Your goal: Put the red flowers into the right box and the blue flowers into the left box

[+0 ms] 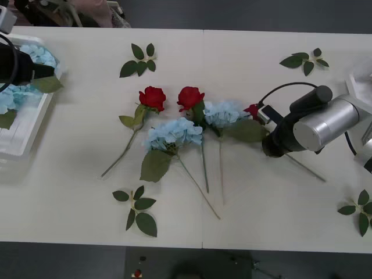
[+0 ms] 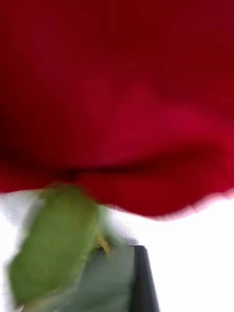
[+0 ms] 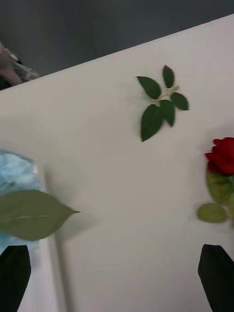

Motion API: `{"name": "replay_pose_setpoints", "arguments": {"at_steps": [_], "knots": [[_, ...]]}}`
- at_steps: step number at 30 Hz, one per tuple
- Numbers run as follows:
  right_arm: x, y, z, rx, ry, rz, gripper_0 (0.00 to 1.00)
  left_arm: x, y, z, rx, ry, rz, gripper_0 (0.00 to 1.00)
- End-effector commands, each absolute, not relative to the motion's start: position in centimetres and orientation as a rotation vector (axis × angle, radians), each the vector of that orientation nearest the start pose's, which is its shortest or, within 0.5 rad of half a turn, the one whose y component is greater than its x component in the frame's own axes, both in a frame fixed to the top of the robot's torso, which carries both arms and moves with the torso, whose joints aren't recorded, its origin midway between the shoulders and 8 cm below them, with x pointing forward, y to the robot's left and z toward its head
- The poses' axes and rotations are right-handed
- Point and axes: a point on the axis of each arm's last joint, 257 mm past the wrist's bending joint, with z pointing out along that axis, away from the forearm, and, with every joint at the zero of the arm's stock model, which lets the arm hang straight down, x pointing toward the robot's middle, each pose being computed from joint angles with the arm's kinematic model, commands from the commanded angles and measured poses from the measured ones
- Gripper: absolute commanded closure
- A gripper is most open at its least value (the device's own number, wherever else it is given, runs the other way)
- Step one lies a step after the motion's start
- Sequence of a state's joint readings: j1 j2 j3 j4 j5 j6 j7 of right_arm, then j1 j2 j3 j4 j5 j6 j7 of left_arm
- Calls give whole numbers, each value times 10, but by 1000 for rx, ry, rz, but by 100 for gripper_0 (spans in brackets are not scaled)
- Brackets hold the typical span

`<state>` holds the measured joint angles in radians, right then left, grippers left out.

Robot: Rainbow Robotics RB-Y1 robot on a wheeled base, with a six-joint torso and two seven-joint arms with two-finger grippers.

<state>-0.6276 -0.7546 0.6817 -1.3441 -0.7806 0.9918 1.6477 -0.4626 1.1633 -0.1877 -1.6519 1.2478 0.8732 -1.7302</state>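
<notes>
Roses: you have three red artificial blooms (image 1: 152, 97) and two pale-blue hydrangea heads (image 1: 174, 132) on the table; right gripper (image 1: 260, 114) half hides the third rose, jaws unreadable; left gripper (image 3: 117, 273) gapes apart.

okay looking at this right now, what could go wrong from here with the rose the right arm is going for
The right gripper is at a red rose whose bloom lies against a blue hydrangea and its big leaf; lifting may drag those along. The rose's long stem runs under the arm, so it could catch or swing on the way to the right box.
</notes>
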Motion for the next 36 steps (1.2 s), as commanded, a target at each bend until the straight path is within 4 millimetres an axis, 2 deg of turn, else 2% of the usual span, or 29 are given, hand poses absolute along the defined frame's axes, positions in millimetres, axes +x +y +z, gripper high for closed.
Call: {"name": "replay_pose_setpoints", "arguments": {"at_steps": [1,4,7,8,10,12,14,15,16,17,19,20,21,26,28,30,32,34,36], "knots": [[538,-264,-339,-749,2517,-124,100,540,268,-114,702,2150,-209,0],[545,-267,-328,-722,2505,-125,100,530,230,-150,728,2198,-302,0],[559,-275,-305,-649,2489,-103,100,538,216,-177,739,2204,-258,0],[564,-279,-294,-613,2484,-89,100,540,209,-183,751,2201,-246,0],[577,-293,-256,-499,2475,-37,100,543,185,-198,778,2191,-235,0],[584,-307,-230,-428,2469,-11,100,544,173,-207,793,2183,-221,0],[589,-339,-185,-319,2462,1,100,550,160,-220,815,2184,-192,0],[588,-344,-179,-305,2462,0,100,551,158,-221,820,2180,-189,0],[585,-373,-152,-231,2467,-19,100,556,151,-232,845,2179,-161,0],[584,-383,-143,-204,2466,-24,100,557,149,-236,855,2182,-150,0],[574,-427,-111,-104,2464,-70,100,564,143,-248,909,2175,-96,0],[571,-437,-105,-80,2463,-86,100,565,142,-252,922,2176,-83,0],[565,-459,-94,-35,2465,-130,100,568,142,-257,943,2176,-56,0],[551,-549,-77,114,2438,-369,100,586,149,-269,949,2163,-2,0],[553,-577,-78,151,2406,-450,100,592,147,-271,965,2149,21,2],[558,-591,-82,156,2375,-491,100,596,147,-273,969,2152,36,5],[566,-603,-89,146,2340,-530,100,600,145,-275,966,2159,46,12],[576,-618,-98,124,2287,-596,100,607,143,-278,970,2151,80,33],[582,-628,-106,105,2255,-635,100,613,144,-280,975,2128,122,46]]}}
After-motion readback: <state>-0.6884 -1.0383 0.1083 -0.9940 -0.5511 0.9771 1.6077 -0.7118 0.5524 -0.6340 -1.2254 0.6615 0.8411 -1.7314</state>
